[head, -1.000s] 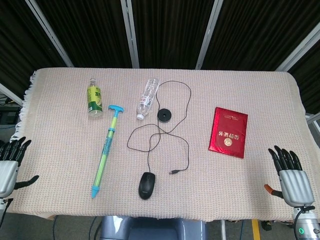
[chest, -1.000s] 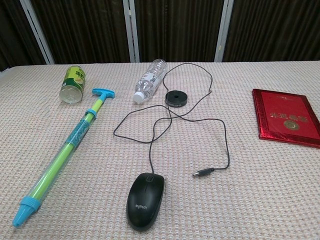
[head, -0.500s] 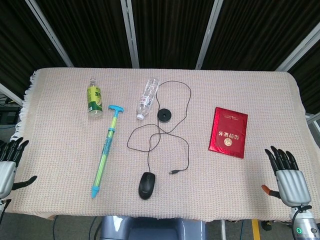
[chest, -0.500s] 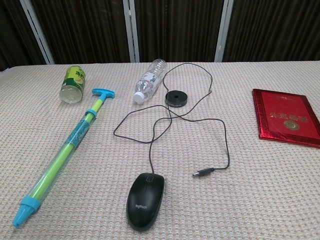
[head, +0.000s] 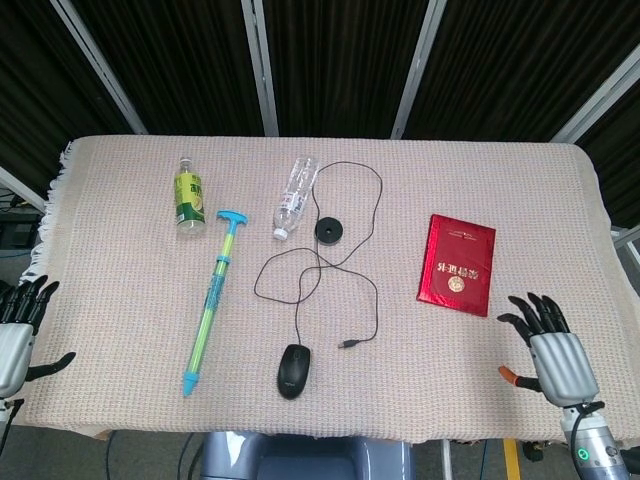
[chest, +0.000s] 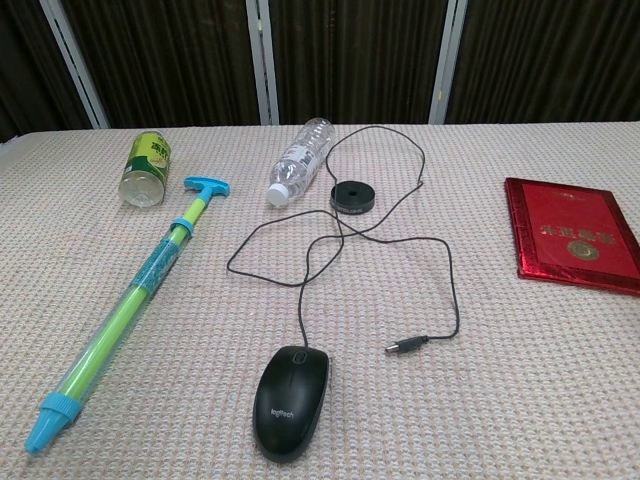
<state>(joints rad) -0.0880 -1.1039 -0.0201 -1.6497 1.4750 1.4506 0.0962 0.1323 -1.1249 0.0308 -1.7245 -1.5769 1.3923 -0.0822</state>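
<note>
Hands open and empty at the near table corners, red booklet nearest the right one.
Right hand (head: 555, 355) hovers with fingers spread, holding nothing; the booklet (head: 458, 264) lies flat at its 11 o'clock, apart. Left hand (head: 14, 335) is likewise spread and empty at the left edge, pump toy (head: 211, 305) at its 3 o'clock, mouse (head: 293, 370) beyond.

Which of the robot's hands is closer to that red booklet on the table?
The right hand. It sits open at the table's near right edge, just below and to the right of the red booklet. The left hand is open at the far left edge, across the whole table.
</note>
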